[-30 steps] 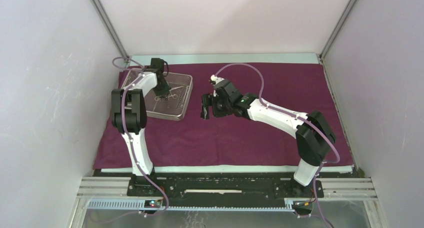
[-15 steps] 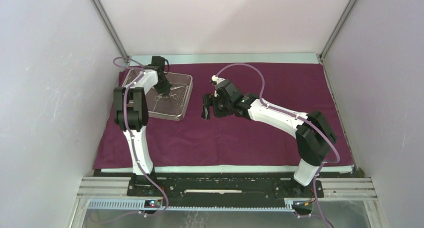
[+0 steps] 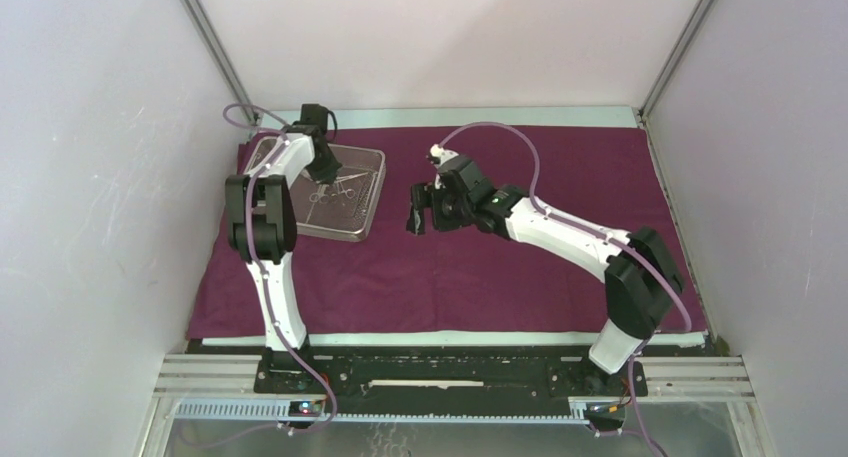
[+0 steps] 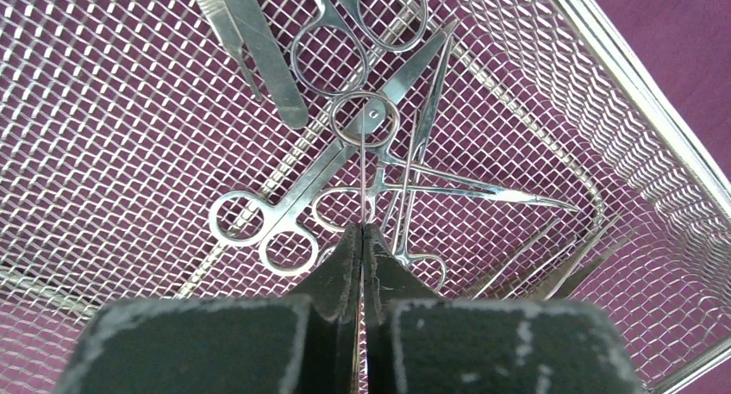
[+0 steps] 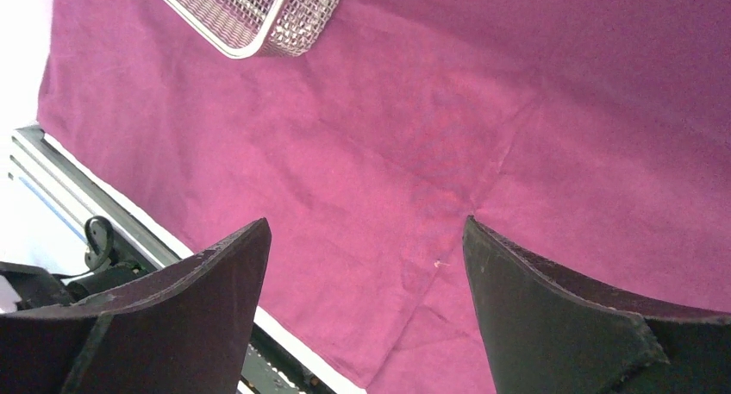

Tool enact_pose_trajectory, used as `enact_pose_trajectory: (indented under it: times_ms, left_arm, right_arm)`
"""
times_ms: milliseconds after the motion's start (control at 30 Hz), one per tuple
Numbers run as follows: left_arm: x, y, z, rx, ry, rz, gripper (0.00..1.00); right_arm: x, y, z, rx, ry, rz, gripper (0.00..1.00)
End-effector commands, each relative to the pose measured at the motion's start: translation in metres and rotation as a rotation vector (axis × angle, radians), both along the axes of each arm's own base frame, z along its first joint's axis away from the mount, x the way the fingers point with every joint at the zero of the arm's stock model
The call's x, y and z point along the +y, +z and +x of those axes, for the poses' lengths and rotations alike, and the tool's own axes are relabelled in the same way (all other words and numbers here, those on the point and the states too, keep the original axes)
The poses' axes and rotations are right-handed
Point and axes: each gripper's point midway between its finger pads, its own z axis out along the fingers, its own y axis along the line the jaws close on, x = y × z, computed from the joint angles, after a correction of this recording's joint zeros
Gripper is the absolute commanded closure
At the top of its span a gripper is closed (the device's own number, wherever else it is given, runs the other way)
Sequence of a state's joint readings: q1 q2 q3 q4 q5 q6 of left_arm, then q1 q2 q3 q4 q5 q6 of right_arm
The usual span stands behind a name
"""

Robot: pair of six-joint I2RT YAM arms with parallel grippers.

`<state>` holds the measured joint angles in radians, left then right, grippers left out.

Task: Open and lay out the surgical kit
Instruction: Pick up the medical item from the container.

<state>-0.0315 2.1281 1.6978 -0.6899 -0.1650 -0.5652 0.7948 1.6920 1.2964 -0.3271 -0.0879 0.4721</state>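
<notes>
The silver wire-mesh tray [image 3: 372, 202] lies at the back left of the spread maroon cloth [image 3: 500, 267]. My left gripper [image 3: 322, 181] points down into it. In the left wrist view the left gripper [image 4: 362, 230] is shut on a thin steel instrument seen edge-on, a bright sliver running up from the jaw tips. Scissors [image 4: 284, 213], tweezers [image 4: 259, 49] and ring-handled forceps [image 4: 345, 32] lie crossed on the mesh [image 4: 103, 153]. My right gripper [image 3: 415, 217] hovers over bare cloth just right of the tray. The right gripper [image 5: 366, 239] is open and holds nothing, with the tray's corner [image 5: 259, 15] ahead.
White walls enclose the table on three sides, with metal posts at the back corners [image 3: 215, 47]. The cloth's near edge meets a white strip and a black rail [image 3: 450, 362] by the arm bases. The cloth shows fold creases [image 5: 491, 178].
The left jaws have closed onto the thin instrument in the tray. The left wrist has shifted slightly toward the back. The right arm has drifted a little to the right, jaws unchanged.
</notes>
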Motion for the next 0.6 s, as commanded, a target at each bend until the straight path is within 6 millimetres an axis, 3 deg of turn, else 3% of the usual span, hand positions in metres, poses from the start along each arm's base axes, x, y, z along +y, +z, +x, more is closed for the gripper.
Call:
enact_pose_trajectory:
  times_ms: [0,300,467,567]
  left_arm:
    - [0.015,0.063,0.01,-0.109,-0.018,0.068,1.0]
    - [0.005,0.127,0.0,-0.189,-0.047,0.067,1.0]
    - [-0.025,0.164,-0.01,-0.243,-0.096,0.047,1.0]
    - [-0.056,0.18,-0.018,-0.27,-0.146,0.034,1.0]
  right_arm:
    - [-0.013,0.042,0.007,-0.09,-0.014,0.05,0.09]
    - [-0.048,0.072,0.012,-0.133,-0.076,0.048,0.08]
    - [-0.075,0.09,0.012,-0.153,-0.135,0.076,0.09]
    - [-0.09,0.097,0.012,-0.15,-0.17,0.102,0.09]
